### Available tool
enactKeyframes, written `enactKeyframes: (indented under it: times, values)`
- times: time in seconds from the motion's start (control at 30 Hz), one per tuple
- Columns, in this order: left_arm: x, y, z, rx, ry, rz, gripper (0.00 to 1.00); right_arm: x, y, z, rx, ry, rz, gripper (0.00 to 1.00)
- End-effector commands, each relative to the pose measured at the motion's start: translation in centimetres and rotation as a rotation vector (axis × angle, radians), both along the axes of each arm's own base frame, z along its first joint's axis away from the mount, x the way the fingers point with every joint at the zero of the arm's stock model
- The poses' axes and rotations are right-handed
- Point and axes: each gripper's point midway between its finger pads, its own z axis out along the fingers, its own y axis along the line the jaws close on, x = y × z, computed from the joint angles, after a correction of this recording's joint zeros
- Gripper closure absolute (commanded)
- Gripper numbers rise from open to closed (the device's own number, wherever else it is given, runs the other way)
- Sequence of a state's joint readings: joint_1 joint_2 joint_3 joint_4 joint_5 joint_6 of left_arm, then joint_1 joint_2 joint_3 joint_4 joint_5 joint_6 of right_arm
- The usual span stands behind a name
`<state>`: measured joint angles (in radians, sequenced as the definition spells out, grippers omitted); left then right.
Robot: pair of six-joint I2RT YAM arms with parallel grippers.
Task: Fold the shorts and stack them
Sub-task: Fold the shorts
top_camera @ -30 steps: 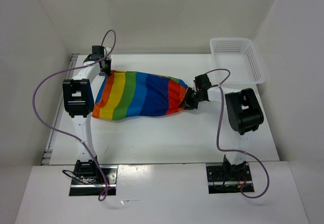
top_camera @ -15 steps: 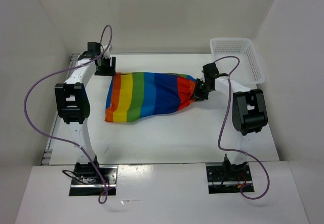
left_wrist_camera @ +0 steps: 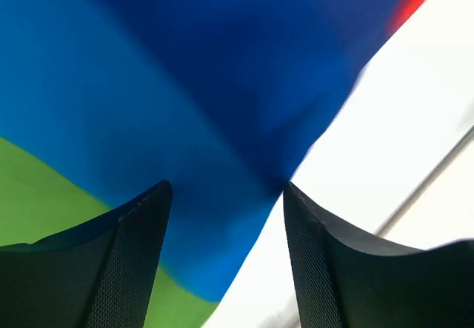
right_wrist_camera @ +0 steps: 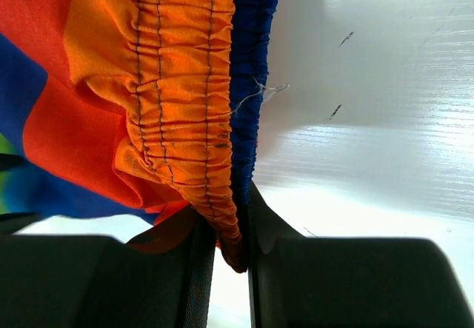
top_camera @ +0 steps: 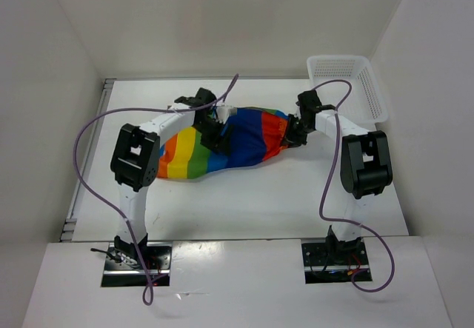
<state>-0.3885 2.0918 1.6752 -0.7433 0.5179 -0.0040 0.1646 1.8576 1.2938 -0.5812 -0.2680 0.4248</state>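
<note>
The right gripper (right_wrist_camera: 231, 228) clamps the orange waistband (right_wrist_camera: 185, 106) of the shorts (top_camera: 244, 144) at centre-right of the top view. The left gripper (left_wrist_camera: 226, 195) hangs open over the blue stripe (left_wrist_camera: 222, 61) at mid-frame, apparently touching nothing. It should catch both layers at one edge before folding.

Rainbow-striped shorts (top_camera: 248, 146), loosely bunched, waistband rightward

Shorts (top_camera: 248, 141) – wide rainbow stripes: orange, yellow, green, lt blue, dk blue, red at the right end. Waistband (right_wrist_camera: 185, 106) orange w/ dark stitch rows, blue layer beside it. Basket (top_camera: 348, 84) white mesh. Table (top_camera: 244, 202) white. Arms (top_camera: 167, 126) white w/ black joints, cables (top_camera: 320, 208) purple – left gripper fingers (left_wrist_camera: 126, 261) black
</note>
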Motion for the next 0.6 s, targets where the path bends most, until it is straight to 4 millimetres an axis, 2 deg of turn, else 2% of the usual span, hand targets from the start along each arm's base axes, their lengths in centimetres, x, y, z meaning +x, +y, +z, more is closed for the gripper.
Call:
enactKeyframes:
  times: [0.0,0.03,0.13,0.2,0.27,0.33,0.4,0.47,0.53,0.57]
  values:
    - [-4.8,2.7,-4.1,0.119,0.206,0.009,0.31,0.9,-0.5,1.4,-0.009,-0.039,-0.017,1.0]
    - [-6.0,3.2,-5.1,0.134,0.241,0.009,0.31,0.9,-0.5,1.4,-0.009,-0.039,-0.017,1.0]
    - [-7.0,3.3,-6.6,0.18,0.236,-0.009,0.31,1.3,-1.6,1.2,-0.033,-0.045,-0.037,1.0]
    - [-7.3,3.5,-7.6,0.211,0.216,-0.015,0.31,1.3,-1.6,1.6,-0.032,-0.054,-0.037,1.0]
    - [-6.7,3.4,-7.5,0.211,0.194,-0.013,0.31,1.4,-1.8,1.9,-0.038,-0.065,-0.041,1.0]
    - [-5.9,3.4,-6.3,0.188,0.188,0.001,0.31,1.4,-1.8,2.3,-0.037,-0.075,-0.042,1.0]
    - [-3.8,3.3,-3.2,0.132,0.125,0.028,0.31,1.3,-2.3,2.7,-0.067,-0.077,-0.045,1.0]
    - [-1.9,5.1,-0.5,0.106,0.07,0.088,0.29,1.2,-2.7,2.8,-0.092,-0.073,-0.044,1.0]
    - [-0.4,8.1,0.2,0.148,0.021,0.168,0.27,0.9,-3.4,3.1,-0.133,-0.061,-0.038,1.0]
    - [-0.2,9.4,-0.5,0.179,0.023,0.195,0.27,0.7,-3.8,2.9,-0.154,-0.051,-0.046,1.0]
